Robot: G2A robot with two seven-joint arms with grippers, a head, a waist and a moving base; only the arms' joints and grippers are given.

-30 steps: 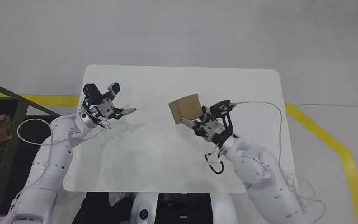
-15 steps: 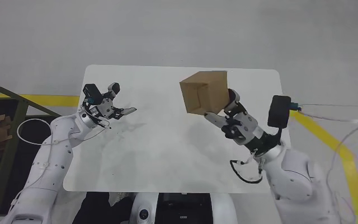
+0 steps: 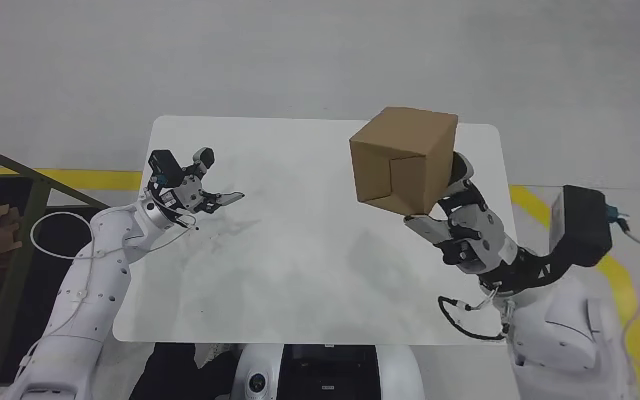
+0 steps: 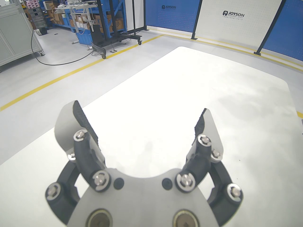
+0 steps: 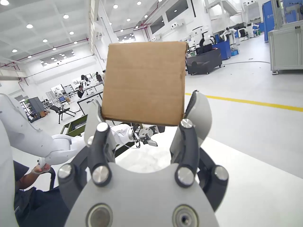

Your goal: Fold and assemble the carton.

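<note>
Holding the brown cardboard carton aloft over the far right corner of the white rectangular table, the right gripper has its two fingers spread to the box's width and pressed against opposite walls at its lower edge. The carton looks squared into a cube, tilted, with the hollow inside showing through one open side face. The left gripper hangs over the table near the left edge, well apart from the box, with its fingers spread wide and nothing between them.

The step in hand appears to be carrying or turning the formed box so that any remaining flaps can be closed. The squeeze should be only firm enough to stop slipping, since thin board walls buckle easily and the grip sits at just one edge. Lowering the box flat onto the table before pressing a flap would give support. The free left gripper could then steady the opposite side.
</note>
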